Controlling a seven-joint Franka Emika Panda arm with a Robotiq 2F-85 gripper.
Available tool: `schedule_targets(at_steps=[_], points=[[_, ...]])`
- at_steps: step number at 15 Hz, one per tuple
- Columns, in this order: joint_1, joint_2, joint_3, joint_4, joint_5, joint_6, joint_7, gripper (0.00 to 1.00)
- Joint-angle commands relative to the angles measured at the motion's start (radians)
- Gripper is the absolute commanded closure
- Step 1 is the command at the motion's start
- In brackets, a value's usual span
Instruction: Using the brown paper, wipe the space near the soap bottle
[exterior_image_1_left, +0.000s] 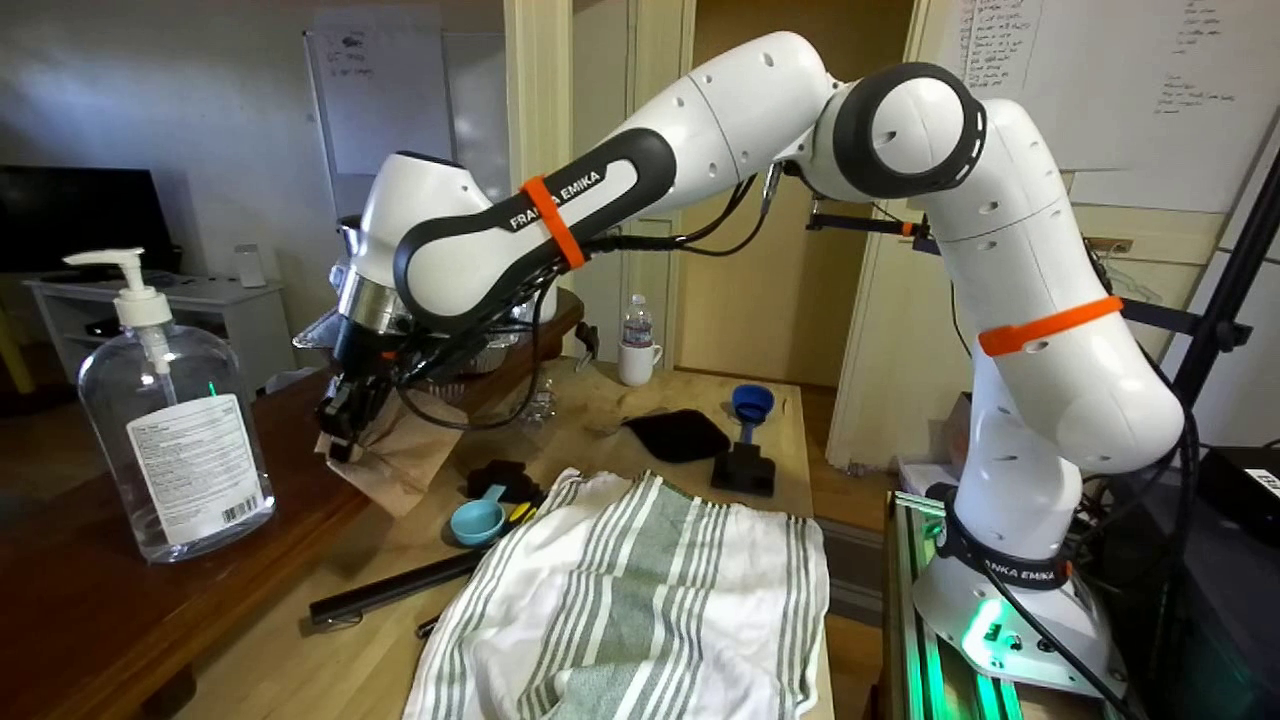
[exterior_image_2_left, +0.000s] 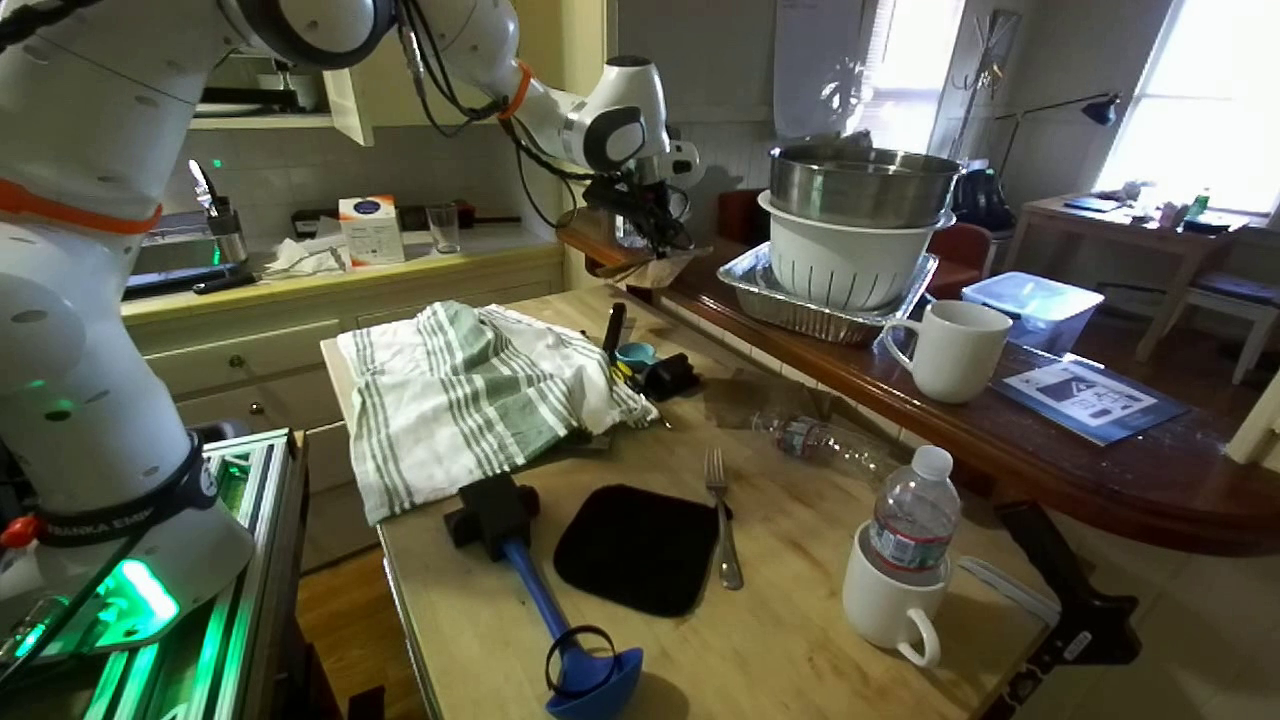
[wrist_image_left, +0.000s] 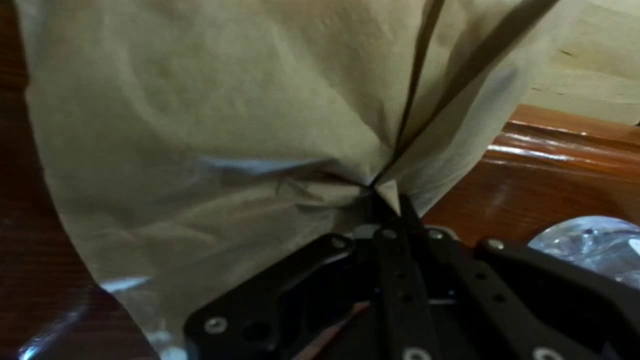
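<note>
The soap bottle (exterior_image_1_left: 196, 470) is a large clear pump bottle with a white label. It stands upright on the dark wooden counter (exterior_image_1_left: 300, 520). Its clear body also shows at the right edge of the wrist view (wrist_image_left: 595, 245). My gripper (exterior_image_1_left: 345, 448) is shut on the brown paper (exterior_image_1_left: 405, 465), a crumpled sheet that spreads out from the fingertips. The gripper is beside the bottle, at the counter's edge. In the wrist view, the paper (wrist_image_left: 240, 100) covers much of the counter surface, and its pinched fold lies between the fingertips (wrist_image_left: 392, 202). Whether the paper touches the counter is unclear.
A steel bowl (exterior_image_2_left: 865, 190) and white colander (exterior_image_2_left: 845, 255) stand in a foil tray (exterior_image_2_left: 800, 318) on the counter, with a white mug (exterior_image_2_left: 950, 350) beyond. The lower table holds a striped towel (exterior_image_1_left: 640, 600), a blue cup (exterior_image_1_left: 478, 522) and a black pad (exterior_image_2_left: 640, 550).
</note>
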Motion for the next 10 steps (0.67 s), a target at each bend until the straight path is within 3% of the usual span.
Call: schedule_targets(at_steps=[1, 5, 10], points=[[0.013, 0.011, -0.011, 0.020, 0.007, -0.007, 0.000, 0.98], [0.016, 0.023, -0.013, 0.041, 0.007, -0.017, 0.002, 0.99], [-0.053, 0.107, 0.044, 0.101, 0.097, 0.080, -0.100, 0.99]])
